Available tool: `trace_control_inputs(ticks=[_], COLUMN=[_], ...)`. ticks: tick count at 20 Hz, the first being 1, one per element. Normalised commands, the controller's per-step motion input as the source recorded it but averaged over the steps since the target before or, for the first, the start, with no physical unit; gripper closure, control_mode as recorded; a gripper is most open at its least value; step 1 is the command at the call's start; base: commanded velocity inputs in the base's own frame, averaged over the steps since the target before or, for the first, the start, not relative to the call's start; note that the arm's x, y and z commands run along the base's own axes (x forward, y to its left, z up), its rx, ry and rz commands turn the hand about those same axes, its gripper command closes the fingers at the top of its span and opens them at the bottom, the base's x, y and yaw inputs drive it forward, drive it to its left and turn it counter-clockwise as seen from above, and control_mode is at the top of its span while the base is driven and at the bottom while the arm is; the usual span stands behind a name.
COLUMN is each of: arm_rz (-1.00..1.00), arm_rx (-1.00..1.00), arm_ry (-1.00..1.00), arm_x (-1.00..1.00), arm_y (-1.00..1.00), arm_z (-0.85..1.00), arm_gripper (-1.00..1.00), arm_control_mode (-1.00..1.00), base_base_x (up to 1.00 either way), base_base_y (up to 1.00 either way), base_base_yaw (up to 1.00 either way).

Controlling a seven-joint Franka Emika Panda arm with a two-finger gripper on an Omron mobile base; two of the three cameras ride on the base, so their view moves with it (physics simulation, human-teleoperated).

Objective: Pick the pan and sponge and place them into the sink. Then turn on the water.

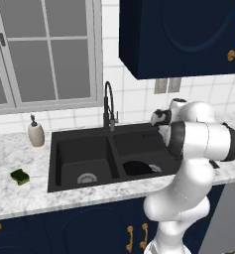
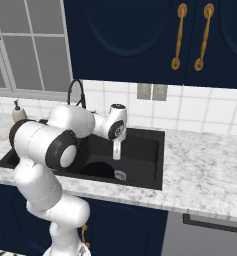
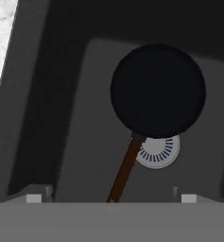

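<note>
The black pan (image 3: 158, 90) lies flat on the floor of the sink's right basin, and its brown handle (image 3: 125, 170) crosses the round drain (image 3: 157, 150). The pan (image 1: 136, 167) shows dark in that basin in the left base view, and the pan (image 2: 97, 170) also shows in the right base view. My gripper (image 2: 117, 155) hangs above the basin, pointing down. In the hand view the gripper (image 3: 111, 198) is open, its fingertips (image 3: 34, 198) far apart with nothing in their grip. The sponge (image 1: 20, 176) sits on the marble counter left of the black sink (image 1: 53, 163). No water runs from the faucet (image 1: 108, 106).
A beige soap dispenser (image 1: 35, 133) stands at the back left of the counter. A window is behind the sink, and dark blue cabinets hang above on the right. My arm's elbow (image 1: 203, 141) is in front of the sink's middle. Marble counter (image 2: 205, 170) extends to the right.
</note>
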Motion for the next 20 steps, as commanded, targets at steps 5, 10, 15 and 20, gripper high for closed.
trace_control_inputs(ticks=[5,10,15,20], arm_rz=[0.08,-0.52,-0.59,-0.39], arm_rx=[0.0,0.0,-0.01,0.0], arm_ry=[-0.07,-0.26,-0.18,-0.19], arm_x=[-0.62,-0.72,-0.27,-0.03], arm_y=[0.0,0.08,0.71,0.95], arm_z=[0.57,0.02,0.15,0.51], arm_gripper=[-1.0,-1.0,-1.0,-1.0], arm_control_mode=[-1.0,-1.0,-1.0,-1.0], base_base_x=[0.0,0.0,0.0,0.0], base_base_y=[0.0,0.0,0.0,0.0], base_base_yaw=[0.0,0.0,0.0,0.0])
